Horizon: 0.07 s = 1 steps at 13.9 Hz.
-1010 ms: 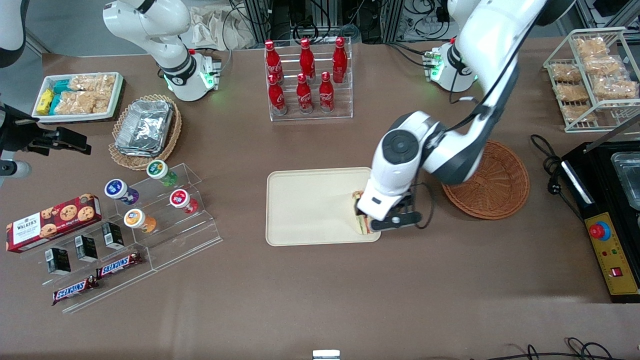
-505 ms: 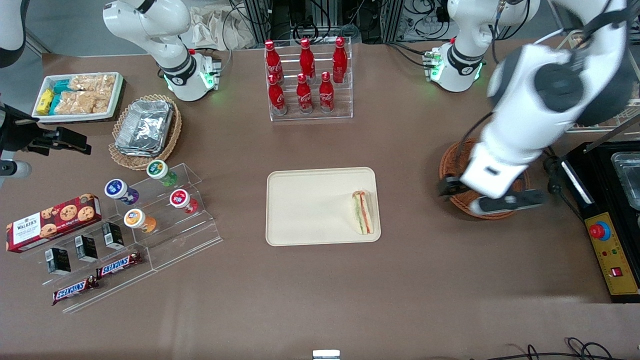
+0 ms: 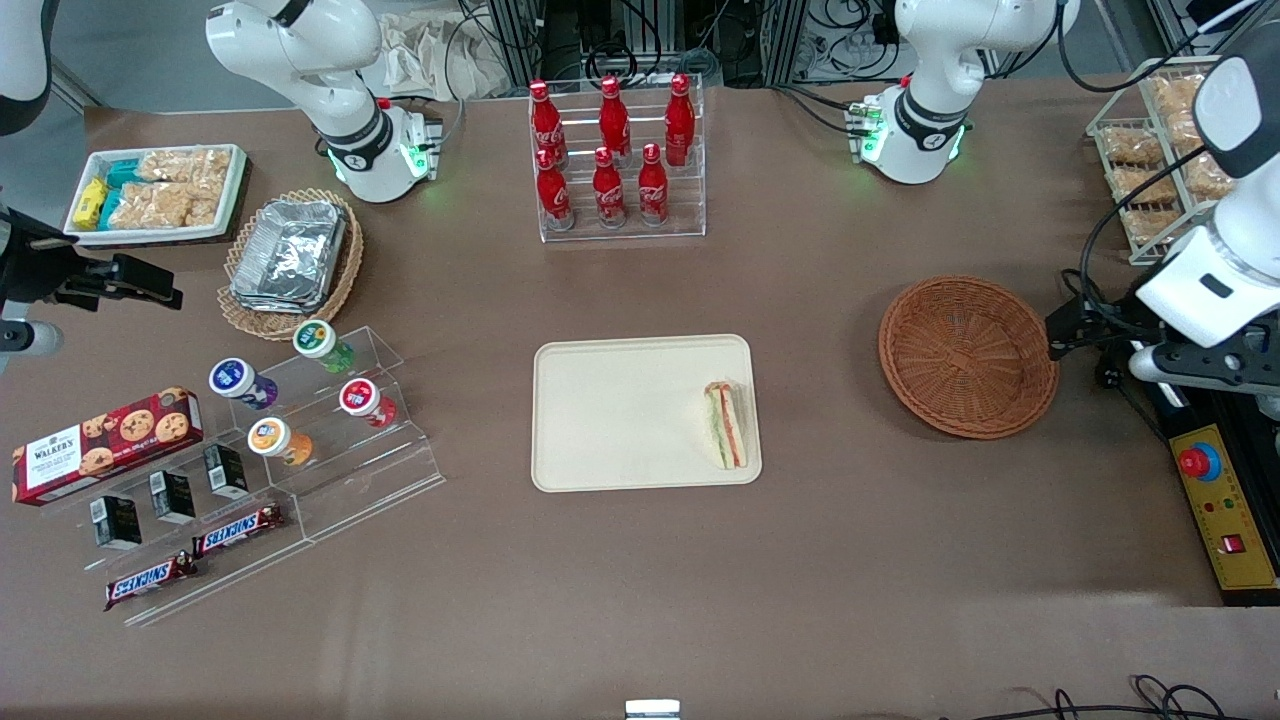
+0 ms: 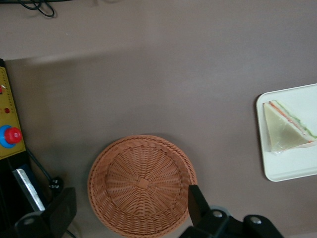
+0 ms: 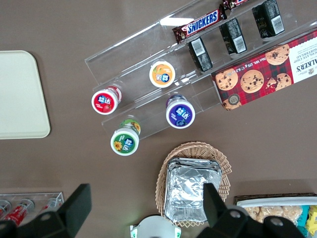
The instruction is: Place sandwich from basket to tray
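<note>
**Front view: sandwich down on the tray, arm well clear**

Front view shows me the sandwich (image 3: 726, 425) lying on the tray (image 3: 620, 420), close to the rim nearest the basket (image 3: 968, 357), which holds nothing. I judge the job done. My one worry is that edge placement: a nudge to the tray could tip the wedge over the low rim. My gripper (image 3: 1105, 345) hangs at the working arm's end of the table, just beside the basket, fingers (image 4: 60, 214) spread apart and holding nothing, well apart from the sandwich.
</note>
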Available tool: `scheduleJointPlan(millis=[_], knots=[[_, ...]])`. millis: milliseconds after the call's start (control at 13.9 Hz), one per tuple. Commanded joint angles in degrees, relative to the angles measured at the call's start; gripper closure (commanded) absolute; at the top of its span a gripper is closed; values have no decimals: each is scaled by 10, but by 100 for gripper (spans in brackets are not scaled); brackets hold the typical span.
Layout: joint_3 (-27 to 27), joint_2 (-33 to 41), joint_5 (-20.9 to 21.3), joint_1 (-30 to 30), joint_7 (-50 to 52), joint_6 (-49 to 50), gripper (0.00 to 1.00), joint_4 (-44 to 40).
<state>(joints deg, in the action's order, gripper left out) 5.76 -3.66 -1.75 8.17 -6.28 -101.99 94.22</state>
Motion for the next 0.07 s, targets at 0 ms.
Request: scheduleJointPlan(millis=[0], knots=[[0,-14,2,-11,-9,7,0,-31]])
